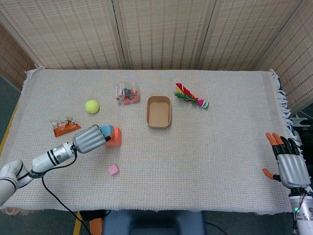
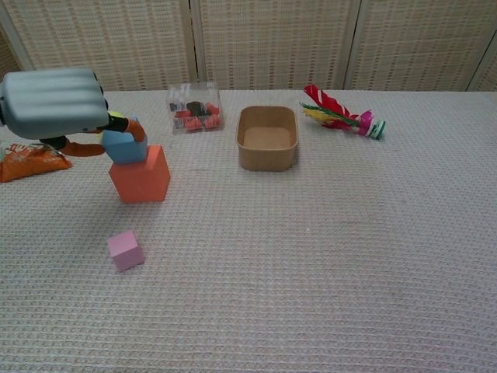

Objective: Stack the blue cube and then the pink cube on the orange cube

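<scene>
At the left of the chest view we see the left hand (image 2: 53, 103), grey-backed with orange fingertips, pinching the small blue cube (image 2: 124, 146) — the cube sits at the upper left edge of the larger orange cube (image 2: 140, 176), overhanging it toward the left of the frame, and we cannot tell whether it rests on the top face or is held just clear of it. In the head view the same hand (image 1: 91, 138) lies at centre left, the blue cube (image 1: 105, 130) between it and the orange cube (image 1: 114, 137). The small pink cube (image 2: 125, 249) lies alone on the woven beige cloth of the bench (image 2: 326, 256), below the orange one and apart from it.

The right hand (image 1: 290, 163) shows only in the head view, at the lower right edge, fingers spread and holding nothing.

Behind the cubes, toward the top of the chest view, stand a clear plastic box of red and black pieces (image 2: 195, 107), a shallow brown cardboard tray (image 2: 267, 138) and a red, yellow and green feathered toy (image 2: 338, 113). At the left edge lies an orange snack packet (image 2: 28, 162) — and the head view shows a yellow-green tennis ball (image 1: 92, 106) above the left hand.
</scene>
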{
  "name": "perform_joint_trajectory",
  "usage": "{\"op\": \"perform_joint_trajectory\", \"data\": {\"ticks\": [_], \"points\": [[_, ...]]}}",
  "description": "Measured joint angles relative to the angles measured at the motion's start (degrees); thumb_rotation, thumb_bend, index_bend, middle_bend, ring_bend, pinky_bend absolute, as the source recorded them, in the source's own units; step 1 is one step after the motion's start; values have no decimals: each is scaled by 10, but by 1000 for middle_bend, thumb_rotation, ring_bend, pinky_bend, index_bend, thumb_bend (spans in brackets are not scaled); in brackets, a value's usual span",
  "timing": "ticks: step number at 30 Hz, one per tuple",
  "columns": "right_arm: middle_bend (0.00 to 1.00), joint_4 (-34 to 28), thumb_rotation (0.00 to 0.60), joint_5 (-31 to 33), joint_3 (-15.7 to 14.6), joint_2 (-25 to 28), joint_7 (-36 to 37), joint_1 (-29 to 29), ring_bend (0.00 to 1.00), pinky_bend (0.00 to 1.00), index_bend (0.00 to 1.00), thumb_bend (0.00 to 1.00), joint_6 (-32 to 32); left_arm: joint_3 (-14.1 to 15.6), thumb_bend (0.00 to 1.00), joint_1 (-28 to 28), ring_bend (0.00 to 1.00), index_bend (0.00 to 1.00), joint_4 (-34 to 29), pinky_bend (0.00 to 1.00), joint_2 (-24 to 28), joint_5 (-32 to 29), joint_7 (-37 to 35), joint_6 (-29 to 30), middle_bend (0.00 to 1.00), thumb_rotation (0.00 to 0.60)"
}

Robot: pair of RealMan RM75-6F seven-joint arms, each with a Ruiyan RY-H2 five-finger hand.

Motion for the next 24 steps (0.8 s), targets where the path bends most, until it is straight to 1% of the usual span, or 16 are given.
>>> {"op": "perform_joint_trajectory", "data": {"ticks": [5, 13, 24], "points": [[0, 0, 600, 1, 0, 0, -1, 0, 0, 0, 0, 62, -1, 3, 375, -2, 1000, 530, 2, 1000, -4, 0, 1, 4, 1000, 600], [0, 0, 600, 1, 0, 0, -1, 1, 0, 0, 0, 62, -2, -1, 375, -7, 1000, 529, -12, 1000, -2, -6, -2, 14, 1000, 600], [0, -2, 600, 0, 0, 2, 1, -1, 0, 0, 0, 62, 3, 8, 375, -8, 1000, 528, -10, 1000, -4, -7, 4, 4, 1000, 600]]}}
